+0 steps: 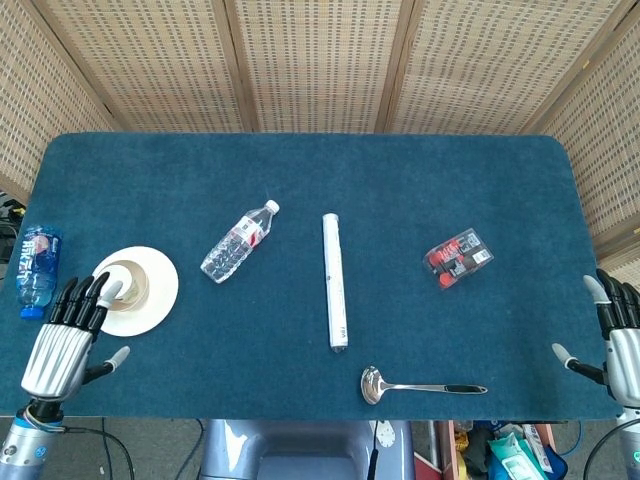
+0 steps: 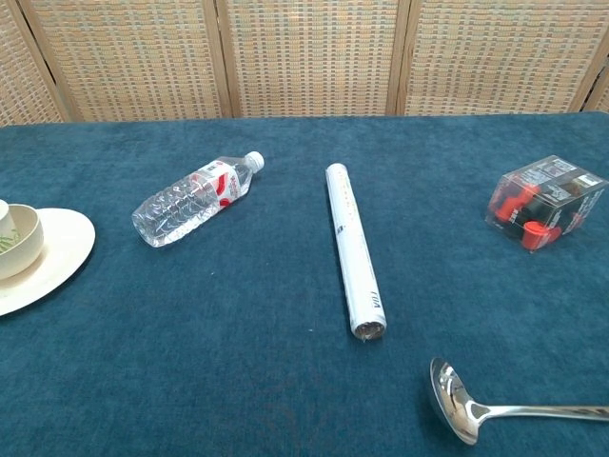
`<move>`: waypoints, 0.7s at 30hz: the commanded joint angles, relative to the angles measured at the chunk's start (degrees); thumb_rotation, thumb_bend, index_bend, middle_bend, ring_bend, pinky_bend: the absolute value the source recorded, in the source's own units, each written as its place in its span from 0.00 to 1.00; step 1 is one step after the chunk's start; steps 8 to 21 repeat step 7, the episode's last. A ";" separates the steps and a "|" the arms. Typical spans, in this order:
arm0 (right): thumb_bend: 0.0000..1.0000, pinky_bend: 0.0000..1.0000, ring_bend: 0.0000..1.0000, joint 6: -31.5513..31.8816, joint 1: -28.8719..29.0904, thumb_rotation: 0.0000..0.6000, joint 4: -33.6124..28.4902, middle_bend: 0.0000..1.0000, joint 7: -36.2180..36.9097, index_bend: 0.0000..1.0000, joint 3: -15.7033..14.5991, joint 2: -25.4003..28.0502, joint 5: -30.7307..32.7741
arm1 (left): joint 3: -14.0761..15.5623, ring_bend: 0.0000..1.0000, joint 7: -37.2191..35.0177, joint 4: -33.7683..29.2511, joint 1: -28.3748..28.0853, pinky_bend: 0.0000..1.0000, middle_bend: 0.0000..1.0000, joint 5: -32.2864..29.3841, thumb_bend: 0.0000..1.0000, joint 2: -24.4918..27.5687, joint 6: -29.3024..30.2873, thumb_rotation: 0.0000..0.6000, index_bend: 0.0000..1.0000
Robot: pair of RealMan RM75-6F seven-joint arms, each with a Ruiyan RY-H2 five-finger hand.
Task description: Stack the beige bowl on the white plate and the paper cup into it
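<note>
The white plate (image 1: 157,297) (image 2: 63,249) lies at the table's left edge. On it sits the beige bowl (image 1: 136,281) (image 2: 23,243), and the paper cup (image 1: 124,279) stands inside the bowl; in the chest view only a sliver of the cup (image 2: 3,215) shows at the frame edge. My left hand (image 1: 70,335) hovers just below and left of the plate, fingers spread and holding nothing. My right hand (image 1: 618,335) stays at the table's right front corner, fingers apart and empty. Neither hand appears in the chest view.
A clear water bottle (image 1: 238,241) lies left of centre and a white rolled tube (image 1: 335,279) lies in the middle. A steel ladle (image 1: 420,386) rests near the front edge, a red-and-black packet (image 1: 458,257) to the right. A blue bottle (image 1: 36,268) lies at the table's left edge.
</note>
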 commanded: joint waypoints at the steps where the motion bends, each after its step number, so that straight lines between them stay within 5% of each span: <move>1: 0.14 0.00 0.00 -0.03 0.07 1.00 0.00 0.00 -0.06 0.01 0.02 -0.07 -0.04 | 0.93 0.00 -0.98 2.84 1.55 0.00 0.00 0.00 0.14 -1.70 0.50 1.00 0.00; 21: 0.14 0.00 0.00 -0.15 0.20 1.00 -0.07 0.00 -0.64 0.01 -0.10 -0.10 -0.32 | 0.84 0.00 -1.68 5.04 2.14 0.00 0.00 0.78 0.12 -2.05 1.09 1.00 0.00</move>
